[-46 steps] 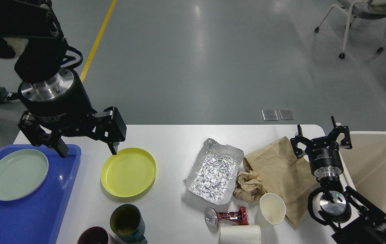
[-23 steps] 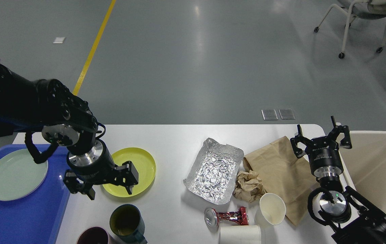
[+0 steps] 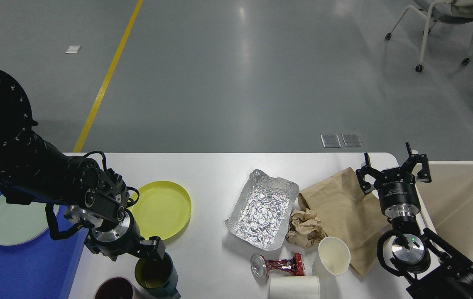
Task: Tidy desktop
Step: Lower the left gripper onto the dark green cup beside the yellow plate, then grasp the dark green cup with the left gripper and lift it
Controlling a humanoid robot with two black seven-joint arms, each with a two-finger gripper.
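Observation:
The white desktop (image 3: 211, 170) carries dishes on the left and litter on the right. A yellow plate (image 3: 163, 207) lies beside a blue tray (image 3: 20, 270) that holds a pale green plate (image 3: 8, 222). At the front edge stand a teal mug (image 3: 156, 275) and a dark maroon cup (image 3: 113, 290). My left gripper (image 3: 125, 252) hangs low and open, one finger (image 3: 156, 249) at the teal mug's far rim. My right gripper (image 3: 394, 169) stands open and empty over the corner of a brown paper bag (image 3: 342, 207).
A foil tray (image 3: 263, 207), crumpled brown paper (image 3: 305, 228), a crushed red can (image 3: 278, 265), an upright paper cup (image 3: 334, 255) and a paper cup on its side (image 3: 294, 287) lie mid-right. A beige bin (image 3: 464, 207) stands at the table's right end.
My left gripper has dropped from above the tray and the yellow plate and come toward the front edge, down to the teal mug. The right arm has stayed still.

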